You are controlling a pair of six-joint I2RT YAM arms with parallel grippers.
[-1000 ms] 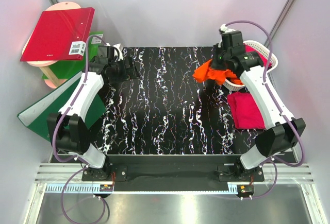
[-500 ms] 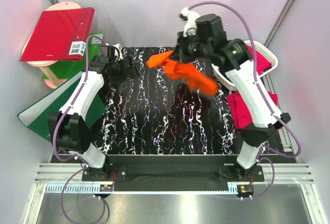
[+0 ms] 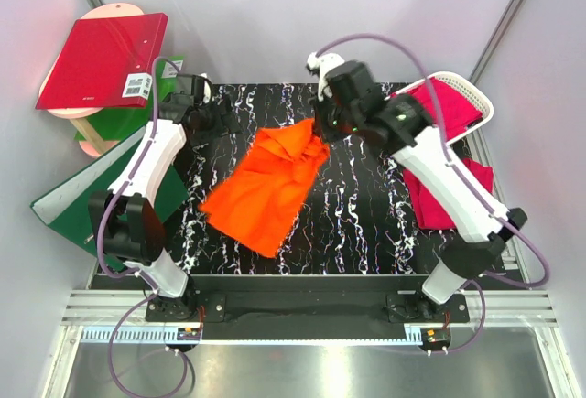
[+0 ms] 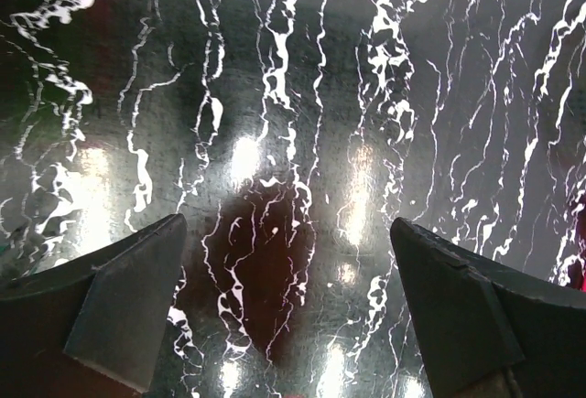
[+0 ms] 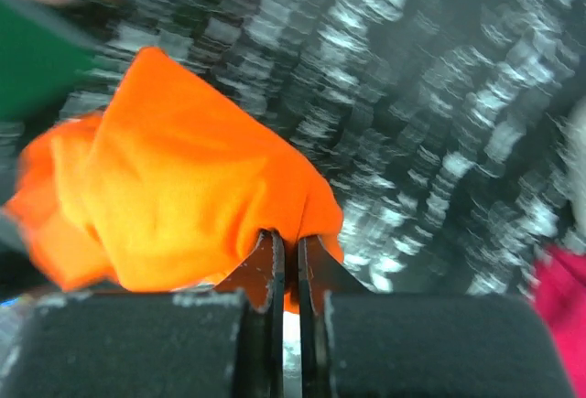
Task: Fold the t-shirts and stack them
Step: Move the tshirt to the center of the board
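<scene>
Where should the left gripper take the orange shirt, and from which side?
Probably the far left corner of the orange shirt, coming from the left: it lies nearest the open left gripper, across from the corner the right gripper pinches.

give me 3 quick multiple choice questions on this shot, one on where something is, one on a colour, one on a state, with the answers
1. Where does the magenta t-shirt that is outside the basket lie?
A) on the right side of the table
B) at the table's far left corner
C) at the table's centre

2. What colour is the t-shirt that the right hand grips?
A) magenta
B) orange
C) white

3. How is the left hand?
A) shut on cloth
B) open and empty
C) shut on nothing

Answers:
1 A: it lies flat near the table's right edge.
2 B: the closed fingers pinch the edge of the orange t-shirt.
3 B: its fingers stand wide apart, with only bare table between them.
</scene>
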